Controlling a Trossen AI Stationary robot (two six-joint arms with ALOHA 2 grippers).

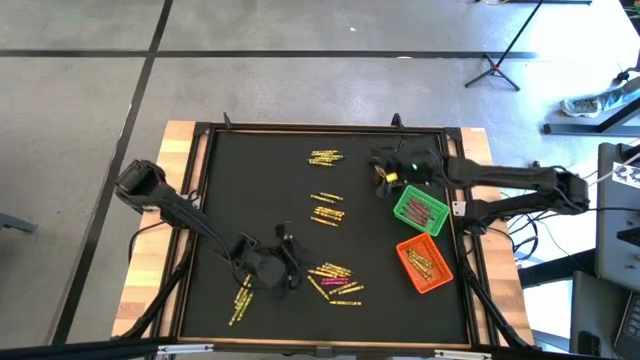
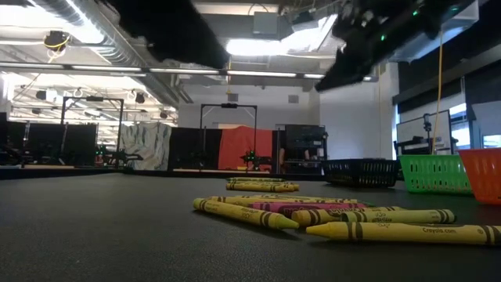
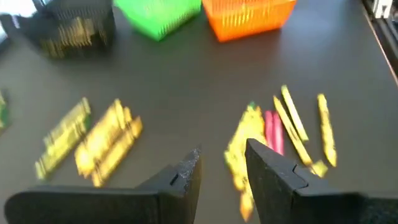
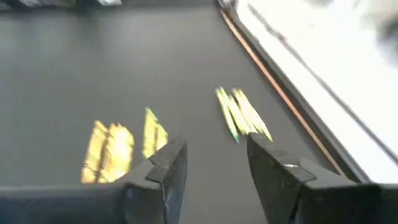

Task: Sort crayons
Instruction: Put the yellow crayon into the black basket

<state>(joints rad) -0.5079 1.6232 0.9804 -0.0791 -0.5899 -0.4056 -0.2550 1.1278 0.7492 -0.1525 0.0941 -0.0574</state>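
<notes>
Yellow crayons lie in small heaps on the black mat [image 1: 250, 180]: a far heap [image 1: 323, 157], two middle heaps [image 1: 328, 206], a near heap with pink ones [image 1: 335, 280] and a near-left heap [image 1: 241, 298]. My left gripper [image 1: 290, 262] hangs open above the mat just left of the near heap [image 3: 249, 143], with nothing between its fingers. My right gripper [image 1: 382, 166] is open and raised over the black bin [image 3: 71, 28], which holds yellow crayons. It faces the far heap [image 4: 241, 113] and is empty.
A green bin [image 1: 420, 210] and an orange bin [image 1: 424, 265] stand on the mat's right side, both with crayons inside. A raised black rim [image 1: 180, 230] frames the mat. Bare mat lies at the far left.
</notes>
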